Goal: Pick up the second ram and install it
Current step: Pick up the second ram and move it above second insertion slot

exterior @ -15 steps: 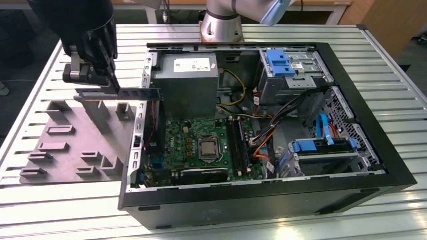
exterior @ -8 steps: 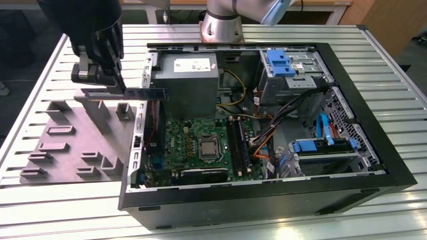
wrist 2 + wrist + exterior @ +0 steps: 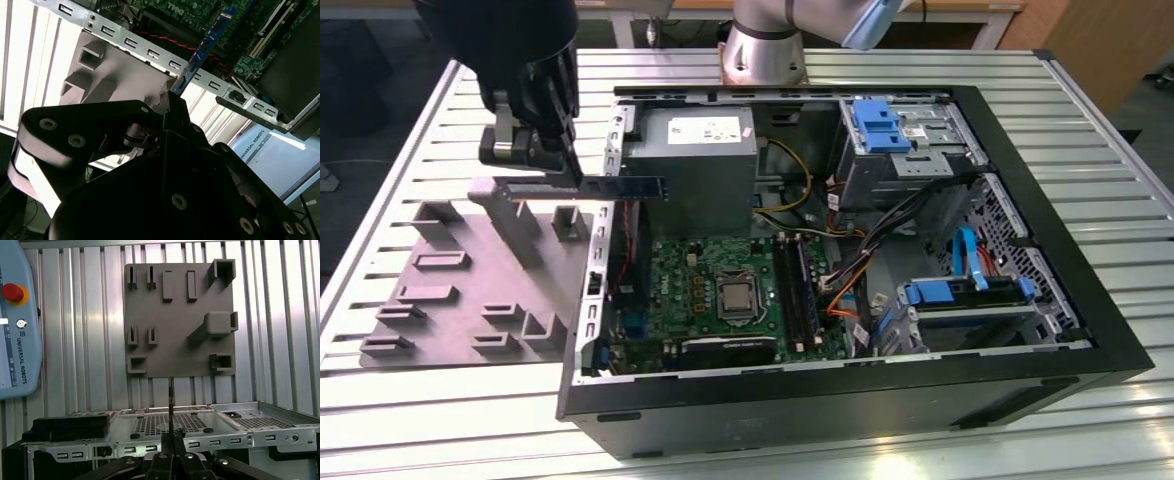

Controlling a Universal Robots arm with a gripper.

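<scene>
Ribbed aluminium table [image 3: 454, 420] carries an open computer case [image 3: 854, 400], laid on its side, with a grey fixture board [image 3: 454, 290] of posts and holders just beside it on the exterior view's left.

Above the case-side edge of that board the gripper [image 3: 540, 150] is seen, its jaws drawn narrow and clamped near the middle of the second ram [image 3: 624, 187]. The stick is held off the board, level and on edge, and one end reaches across the case wall towards the power supply [image 3: 687, 150]. In the second wrist view its blue-edged length [image 3: 205, 45] runs out from the fingers [image 3: 172, 107] over the case rim. In the first wrist view it is seen edge-on as a thin dark line [image 3: 171, 405]. The memory slots [image 3: 798, 290] on the motherboard [image 3: 680, 270] lie well apart from it, so installation is judged not yet done.

Several hazards can be judged from here:

- **Overhang:** the stick is gripped near its middle with both ends sticking out, so it could be levered askew in the jaws by a brush against the case wall.
- **Cables:** loose cables [image 3: 854, 270] lie close to the slots and could be snagged.
- **Seating:** if the card is tilted or not lined up with the slot, pressing it down could bend it or leave it half seated.
</scene>
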